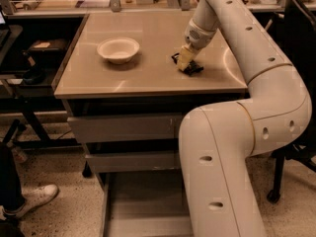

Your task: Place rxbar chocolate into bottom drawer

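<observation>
The tool rests on the snack bar on the desk; I cannot tell its grip. The bar seems light, flat and slick, so pinch its long edges.

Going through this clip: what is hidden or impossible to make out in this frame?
- Camera view: the rxbar chocolate lies on the tabletop, mostly covered by the gripper, which is down on it. Its wrapper lettering is too small to read.
- Camera view: the bottom drawer is open, but its right side is hidden behind the arm. Its front is cut off by the lower edge.
</observation>
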You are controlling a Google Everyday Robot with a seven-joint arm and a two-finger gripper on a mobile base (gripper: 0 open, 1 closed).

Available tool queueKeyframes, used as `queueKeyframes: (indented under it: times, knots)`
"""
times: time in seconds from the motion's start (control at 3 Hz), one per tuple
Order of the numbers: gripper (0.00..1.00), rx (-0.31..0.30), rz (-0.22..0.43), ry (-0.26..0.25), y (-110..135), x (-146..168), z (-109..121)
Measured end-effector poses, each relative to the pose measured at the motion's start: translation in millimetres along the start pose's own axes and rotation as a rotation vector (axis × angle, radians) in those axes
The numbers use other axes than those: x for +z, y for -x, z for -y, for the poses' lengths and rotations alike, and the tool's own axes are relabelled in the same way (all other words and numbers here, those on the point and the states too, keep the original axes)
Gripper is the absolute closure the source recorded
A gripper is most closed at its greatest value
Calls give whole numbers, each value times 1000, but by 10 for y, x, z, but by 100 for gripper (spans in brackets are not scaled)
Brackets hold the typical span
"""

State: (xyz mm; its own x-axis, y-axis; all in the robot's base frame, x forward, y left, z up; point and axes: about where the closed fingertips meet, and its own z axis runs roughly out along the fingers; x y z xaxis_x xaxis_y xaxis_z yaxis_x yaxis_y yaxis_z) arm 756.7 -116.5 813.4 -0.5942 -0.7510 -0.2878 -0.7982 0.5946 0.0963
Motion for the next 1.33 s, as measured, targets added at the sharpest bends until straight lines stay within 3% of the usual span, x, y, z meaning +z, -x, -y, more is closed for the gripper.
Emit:
queueKeyframes:
  times: [1.33]
  knots:
    - [100, 0, 0, 0, -18, 55, 3]
